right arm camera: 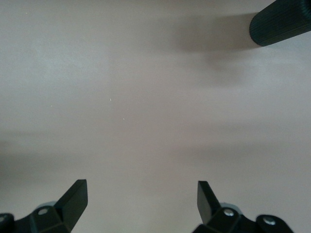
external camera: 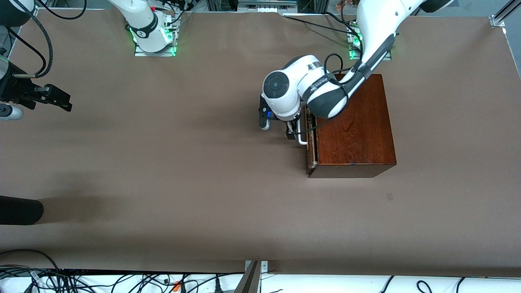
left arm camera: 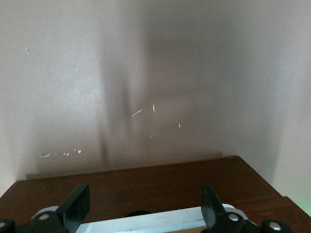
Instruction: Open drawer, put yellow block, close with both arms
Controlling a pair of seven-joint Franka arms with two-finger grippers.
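The dark wooden box stands toward the left arm's end of the table. Its drawer faces the right arm's end, and a thin pale strip shows along the drawer front. My left gripper is down at the white handle. In the left wrist view the left gripper is open, with the white handle bar lying between its fingers and dark wood beneath. My right gripper waits over bare table at the right arm's end, and it is open and holds nothing. The yellow block is out of view.
A black cylinder juts in over the table edge at the right arm's end, nearer the front camera; it also shows as a ribbed black cylinder in the right wrist view. The brown table stretches between the box and the right gripper.
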